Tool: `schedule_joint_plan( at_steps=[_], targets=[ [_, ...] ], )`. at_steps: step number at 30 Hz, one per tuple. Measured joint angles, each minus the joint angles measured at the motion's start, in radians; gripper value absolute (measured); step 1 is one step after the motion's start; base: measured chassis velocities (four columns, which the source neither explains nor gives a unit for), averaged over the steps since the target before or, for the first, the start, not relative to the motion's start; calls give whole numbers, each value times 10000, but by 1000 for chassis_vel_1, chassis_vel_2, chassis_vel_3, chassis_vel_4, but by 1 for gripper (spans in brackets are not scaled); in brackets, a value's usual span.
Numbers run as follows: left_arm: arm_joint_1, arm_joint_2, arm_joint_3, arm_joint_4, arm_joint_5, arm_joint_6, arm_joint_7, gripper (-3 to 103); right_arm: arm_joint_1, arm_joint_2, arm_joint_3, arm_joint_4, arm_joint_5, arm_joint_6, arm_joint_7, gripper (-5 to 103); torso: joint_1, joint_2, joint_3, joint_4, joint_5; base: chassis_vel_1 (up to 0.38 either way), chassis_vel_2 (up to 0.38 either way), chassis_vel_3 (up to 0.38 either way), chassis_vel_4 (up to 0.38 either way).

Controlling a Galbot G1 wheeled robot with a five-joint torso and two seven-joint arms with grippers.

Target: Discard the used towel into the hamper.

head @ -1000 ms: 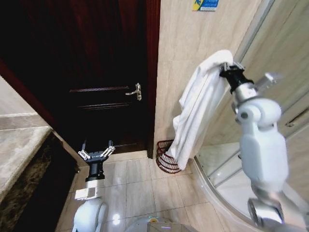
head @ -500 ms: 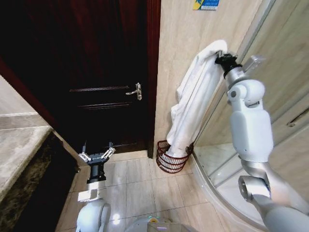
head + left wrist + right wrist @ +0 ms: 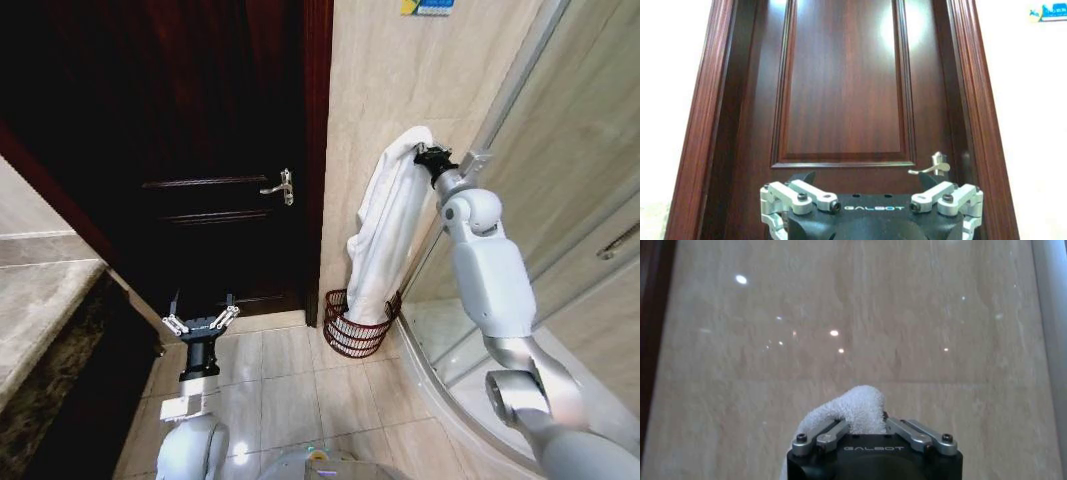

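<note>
Towel [image 3: 385, 225] lower now, tail inside hamper [image 3: 357, 330] on tiled floor [image 3: 290, 395].

Lighting: bright and even on the beige wall tiles [image 3: 840, 340], which carry small pinpoint glare spots. Dark wooden door [image 3: 200, 150] sits in deep shadow in the head view. Floor tiles [image 3: 290, 390] glossy. Head view bends toward edges.

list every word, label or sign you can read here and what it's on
"GALBOT" on the black body of the left end effector, which hangs open in front of the door.
"GALBOT" on the black body of the right end effector, shut on the towel.
The blue and yellow sticker on the tiled wall: too small to read.
</note>
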State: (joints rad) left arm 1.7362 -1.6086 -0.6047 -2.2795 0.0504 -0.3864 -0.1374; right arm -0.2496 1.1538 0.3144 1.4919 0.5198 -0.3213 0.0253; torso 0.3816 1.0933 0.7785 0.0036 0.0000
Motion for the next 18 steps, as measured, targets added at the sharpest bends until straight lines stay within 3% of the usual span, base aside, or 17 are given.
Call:
schedule_joint_plan(
  at_steps=[18],
  targets=[
    [194, 4, 20, -109, 85, -207, 36, 100, -1423, 54, 119, -171, -287, 319, -26, 8, -418, -940, -522, 0, 1, 0, 0, 0, 0]
  ],
)
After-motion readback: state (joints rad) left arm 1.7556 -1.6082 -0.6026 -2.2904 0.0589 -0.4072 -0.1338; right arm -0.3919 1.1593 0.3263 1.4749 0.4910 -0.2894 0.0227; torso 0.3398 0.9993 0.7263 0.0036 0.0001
